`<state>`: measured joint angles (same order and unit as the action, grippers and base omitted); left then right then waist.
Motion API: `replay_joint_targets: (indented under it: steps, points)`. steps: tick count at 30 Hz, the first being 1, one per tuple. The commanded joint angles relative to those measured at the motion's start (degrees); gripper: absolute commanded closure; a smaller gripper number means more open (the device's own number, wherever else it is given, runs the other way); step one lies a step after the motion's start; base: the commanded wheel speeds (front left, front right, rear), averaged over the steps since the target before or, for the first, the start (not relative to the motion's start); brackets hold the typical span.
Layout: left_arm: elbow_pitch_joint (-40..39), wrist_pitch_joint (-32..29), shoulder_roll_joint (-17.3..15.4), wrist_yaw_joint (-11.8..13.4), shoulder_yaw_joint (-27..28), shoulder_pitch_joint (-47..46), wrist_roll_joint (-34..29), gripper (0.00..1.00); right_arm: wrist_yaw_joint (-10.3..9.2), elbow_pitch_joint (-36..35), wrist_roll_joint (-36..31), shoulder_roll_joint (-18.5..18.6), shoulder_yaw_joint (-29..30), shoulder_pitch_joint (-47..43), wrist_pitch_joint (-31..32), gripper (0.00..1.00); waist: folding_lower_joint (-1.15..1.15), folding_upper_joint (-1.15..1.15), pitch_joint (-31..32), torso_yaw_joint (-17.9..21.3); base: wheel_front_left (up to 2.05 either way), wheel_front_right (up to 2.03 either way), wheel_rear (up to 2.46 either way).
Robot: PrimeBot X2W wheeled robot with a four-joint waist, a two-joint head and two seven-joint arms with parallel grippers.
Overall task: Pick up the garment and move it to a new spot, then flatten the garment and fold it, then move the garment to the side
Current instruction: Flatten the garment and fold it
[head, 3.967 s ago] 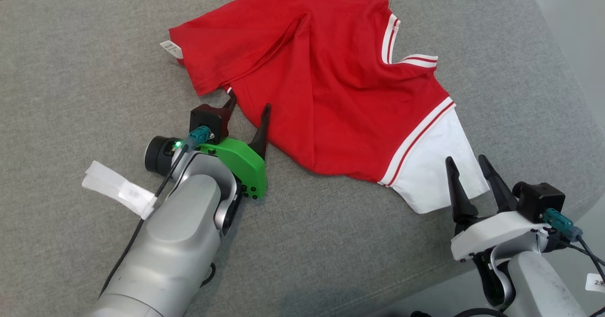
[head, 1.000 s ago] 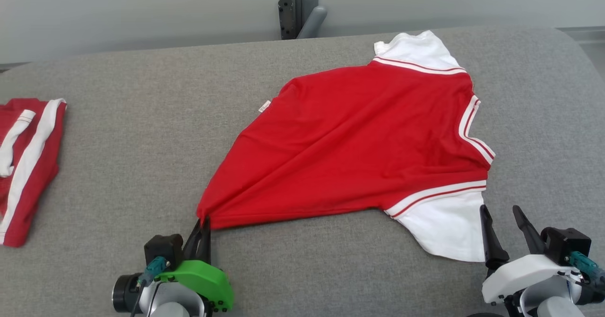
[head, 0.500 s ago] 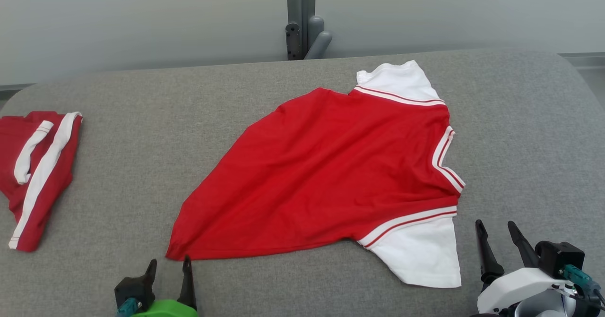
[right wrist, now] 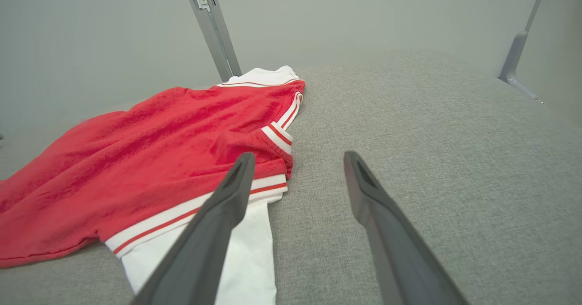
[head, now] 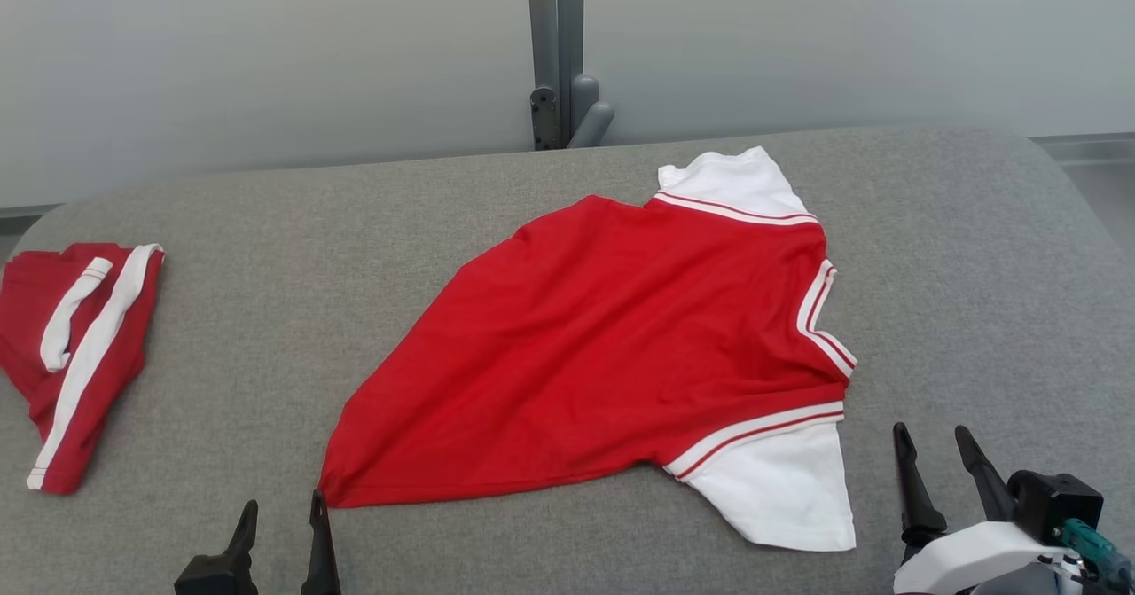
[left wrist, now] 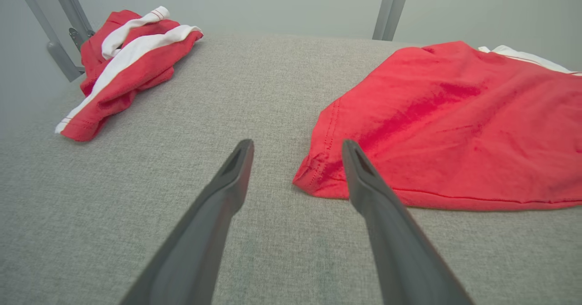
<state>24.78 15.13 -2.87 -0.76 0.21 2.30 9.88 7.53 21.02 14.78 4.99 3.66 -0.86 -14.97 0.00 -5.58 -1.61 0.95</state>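
Observation:
The garment [head: 612, 347] is a red T-shirt with white sleeves, spread mostly flat on the grey cushion [head: 266, 249], its hem corner drawn to a point near the front edge. My left gripper [head: 282, 508] stands open just short of that corner [left wrist: 313, 177], with nothing between its fingers. To the right of the near white sleeve [head: 780, 489], my right gripper [head: 934, 440] is also open and empty. In the right wrist view the sleeve [right wrist: 245, 255] lies under and left of the right gripper [right wrist: 295, 159].
A second red and white garment [head: 71, 347] lies bunched at the cushion's far left, also in the left wrist view as a heap [left wrist: 122, 68]. A grey metal post [head: 554, 45] rises behind the cushion against a pale wall.
My left gripper has opened and let go of the red hem corner, then drawn back toward me. The head camera has tilted up, so the whole picture has slid down.

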Motion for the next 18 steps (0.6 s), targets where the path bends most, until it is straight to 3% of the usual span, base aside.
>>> replay_joint_targets:
  steps: [1, 18]
  points:
    - [-1.07, 0.02, -0.08, -0.08, 0.11, 1.48, -0.09, 0.0, -0.08, -1.06, -0.69, -0.09, -0.17, -1.21, -0.09, 0.0, 0.0, 0.0, 0.61, 0.13, 0.0, 0.0, 0.0]
    - [-3.4, 0.02, -0.07, 0.01, -1.1, 3.15, 0.36, 0.0, -0.08, -5.97, -3.74, -1.53, -2.88, -4.01, -0.09, 0.0, 0.0, 0.0, 1.77, 0.29, 0.0, 0.0, 0.0]
